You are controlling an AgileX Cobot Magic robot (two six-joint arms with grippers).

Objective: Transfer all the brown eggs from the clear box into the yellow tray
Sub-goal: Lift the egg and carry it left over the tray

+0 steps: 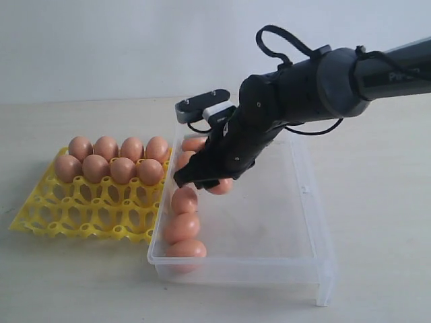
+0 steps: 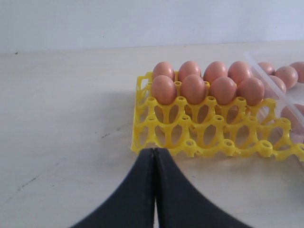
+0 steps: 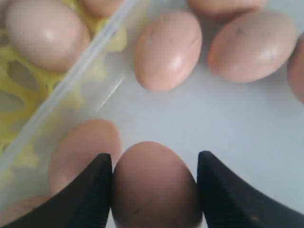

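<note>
At frame left, yellow tray (image 1: 67, 210): eight brown eggs (image 1: 95, 167) in upper two rows | centre, clear box (image 1: 316, 222): several more along left wall | right gripper (image 3: 154, 161): clamped around one egg (image 3: 154, 190) inside box | left gripper (image 2: 154, 153): pinched shut, empty | about halfway

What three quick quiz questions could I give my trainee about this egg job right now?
1. How many eggs sit in the yellow tray?
2. True or false: the left claw is open.
3. The right claw, over the clear box, grips: A) an egg, B) nothing, C) the tray.
Key: 1) eight; 2) false, it is shut; 3) A.
</note>
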